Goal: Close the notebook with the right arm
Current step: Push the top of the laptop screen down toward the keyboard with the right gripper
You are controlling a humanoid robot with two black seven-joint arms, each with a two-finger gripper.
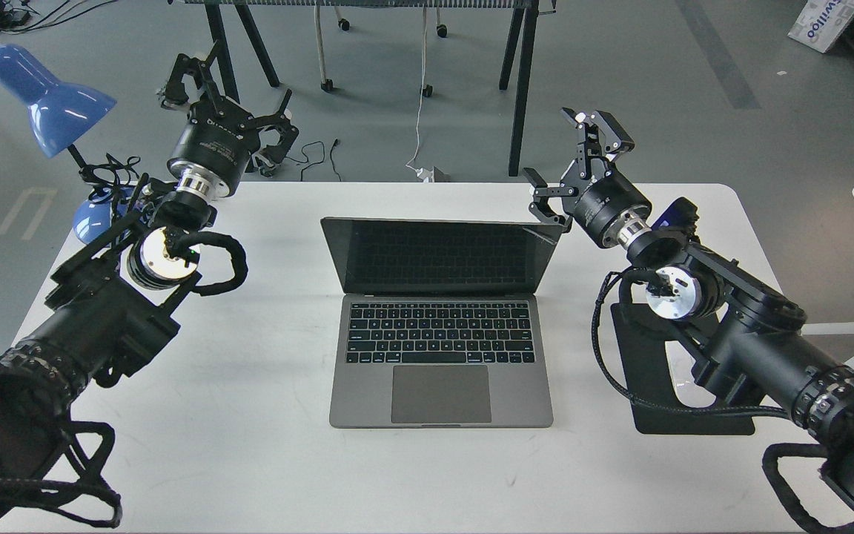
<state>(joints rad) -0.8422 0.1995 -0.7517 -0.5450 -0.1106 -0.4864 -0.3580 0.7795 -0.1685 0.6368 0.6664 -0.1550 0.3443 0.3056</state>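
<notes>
The notebook (pixel 438 334) is a space-grey laptop in the middle of the white table (pixel 249 445), open, with its black screen (pixel 442 256) tilted forward toward the keys. The screen is cracked at its upper right corner. My right gripper (pixel 571 159) is open, with one finger touching or just behind the lid's upper right corner and the other raised above it. My right arm reaches in from the lower right over the mouse pad. My left gripper (pixel 230 93) is open and empty beyond the table's far left edge.
A black mouse pad (pixel 657 408) lies right of the notebook, mostly under my right arm; the mouse on it is partly hidden. A blue desk lamp (pixel 49 100) stands at the table's far left corner. Table legs and cables are on the floor behind.
</notes>
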